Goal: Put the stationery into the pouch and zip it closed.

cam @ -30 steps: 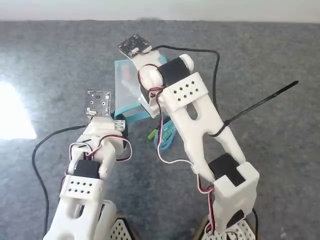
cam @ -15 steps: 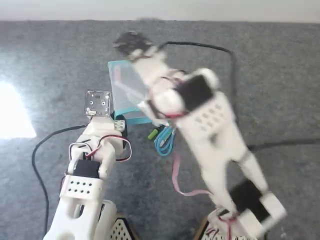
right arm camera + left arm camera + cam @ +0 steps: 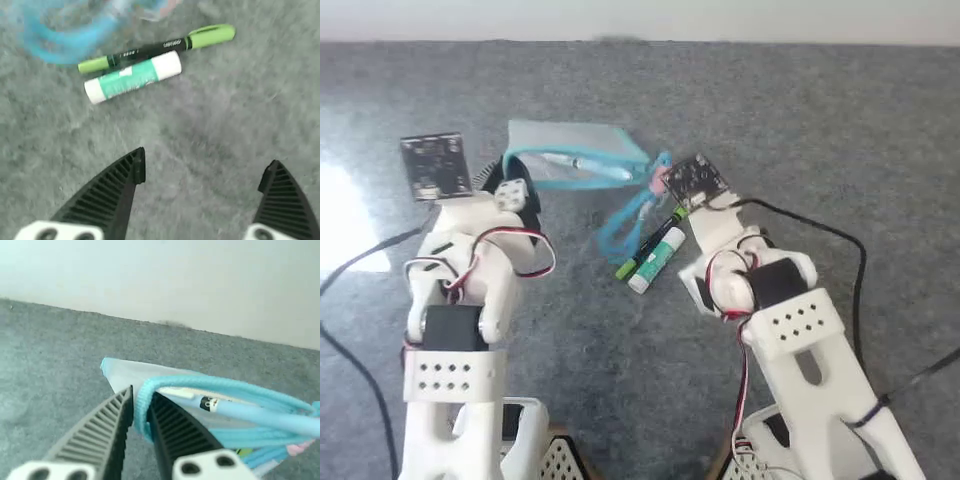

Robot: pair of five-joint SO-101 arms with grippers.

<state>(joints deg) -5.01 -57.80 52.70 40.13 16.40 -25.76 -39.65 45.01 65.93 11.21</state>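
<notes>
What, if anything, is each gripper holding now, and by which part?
The left gripper pinches the pouch by its blue rim near one end; the right gripper is open, holding nothing.

table (image 3: 880, 120): grey, speckled | wall (image 3: 200, 280): pale, along far edge

Bright, even daylight covers the grey surface (image 3: 820, 120). A washed-out glare patch (image 3: 345, 225) lies well left of the pouch (image 3: 560, 140). Shadows are faint and soft. The pouch's blue cord (image 3: 60, 40) is smeared with blur.

Grey carpet (image 3: 880, 130), white wall (image 3: 200, 280).
</notes>
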